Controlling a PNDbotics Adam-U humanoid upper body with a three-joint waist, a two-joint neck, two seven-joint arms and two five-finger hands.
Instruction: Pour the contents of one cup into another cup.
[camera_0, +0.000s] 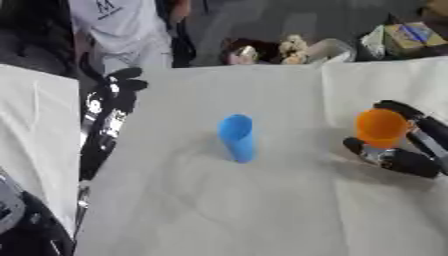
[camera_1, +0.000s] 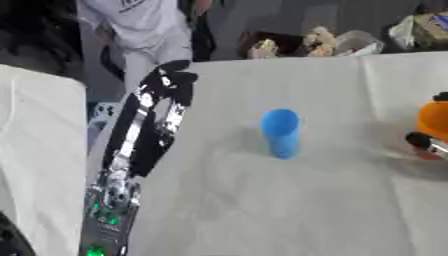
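Currently on my table (camera_0: 262, 210), on its pale cloth: one blue cup (camera_0: 237, 137), plain, upright, standing alone near the middle. One orange cup (camera_0: 381, 127), upright at the right edge, my right hand (camera_0: 398, 155) curled around it, thumb in front near the base and fingers behind. My left hand (camera_1: 171, 80) hangs over the table's left edge, well apart from both cups; whether its fingers are curled I cannot tell.

So there's a blue cup (camera_0: 236, 137) standing upright on the white cloth, well off to the left of the right hand (camera_0: 404, 152). The orange cup (camera_0: 381, 128) is upright too, sitting right in that hand with the fingers and thumb curled around it.
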